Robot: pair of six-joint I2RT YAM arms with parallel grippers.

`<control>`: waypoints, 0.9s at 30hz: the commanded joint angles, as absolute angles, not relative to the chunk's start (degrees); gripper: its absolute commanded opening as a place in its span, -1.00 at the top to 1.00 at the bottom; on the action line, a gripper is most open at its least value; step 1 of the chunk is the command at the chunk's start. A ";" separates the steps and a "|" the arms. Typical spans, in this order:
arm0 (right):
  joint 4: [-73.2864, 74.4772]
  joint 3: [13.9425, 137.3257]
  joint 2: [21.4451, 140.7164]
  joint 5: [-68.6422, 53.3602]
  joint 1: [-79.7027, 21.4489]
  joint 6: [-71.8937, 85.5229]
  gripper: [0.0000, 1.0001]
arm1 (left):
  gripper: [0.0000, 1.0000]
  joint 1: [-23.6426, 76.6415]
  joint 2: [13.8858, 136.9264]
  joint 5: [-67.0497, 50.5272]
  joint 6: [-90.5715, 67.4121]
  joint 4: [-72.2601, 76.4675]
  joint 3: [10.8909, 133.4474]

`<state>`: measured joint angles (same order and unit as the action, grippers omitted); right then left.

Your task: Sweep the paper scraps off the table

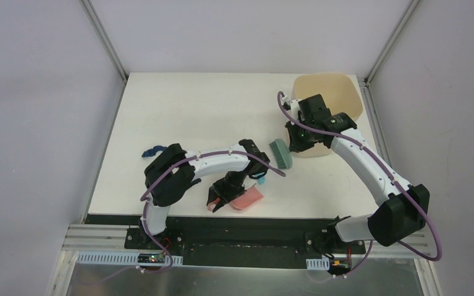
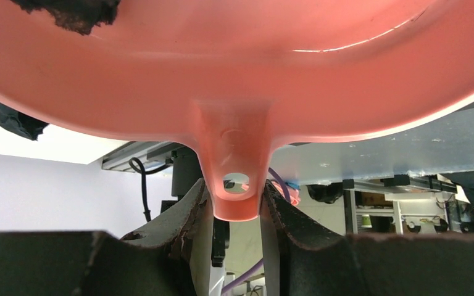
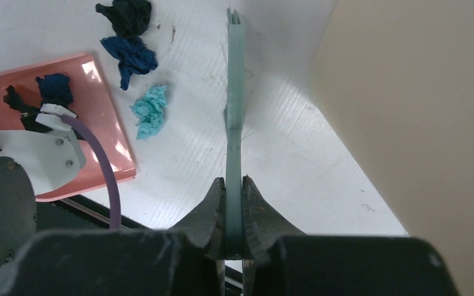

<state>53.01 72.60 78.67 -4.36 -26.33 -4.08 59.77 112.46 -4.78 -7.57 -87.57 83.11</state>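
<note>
The dustpan (image 1: 250, 198) is at the near edge of the table (image 1: 179, 105). 3 paper scraps (image 3: 150, 111) lie between it and the hand brush (image 1: 280, 153), just left of the bin (image 1: 327, 92).

A white table (image 1: 210, 111) carries a beige bin (image 1: 345, 92) at its far right corner, a pink dustpan (image 1: 250, 198) at its near edge, and crumpled paper scraps (image 3: 150, 111) just beside the dustpan. One dark blue scrap (image 1: 154, 150) lies apart near the left edge.

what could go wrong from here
1. The light teal paper scrap, dark blue scrap and black scrap lie outside the pink plastic dustpan; the teal hand brush could push them past its side.
2. The left gripper pinches only the narrow handle, so the pan may tilt and spill.
</note>
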 commanded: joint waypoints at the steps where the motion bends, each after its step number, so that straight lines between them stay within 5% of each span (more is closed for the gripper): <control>1: 51.53 72.07 77.11 -11.11 -26.61 -1.58 1.00 | 1.00 59.75 112.57 -6.40 -9.91 -90.19 83.13; 16: 54.12 70.34 74.34 -30.37 -28.65 -0.18 1.00 | 1.00 57.94 118.57 -4.71 -8.99 -84.80 88.41; 27: 61.78 80.89 78.71 -32.47 -24.55 -1.95 1.00 | 1.00 57.45 113.54 -4.51 -11.57 -83.29 83.22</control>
<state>58.85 74.83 77.60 -24.58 -24.27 -1.45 58.02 118.45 -5.85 -8.99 -85.38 84.93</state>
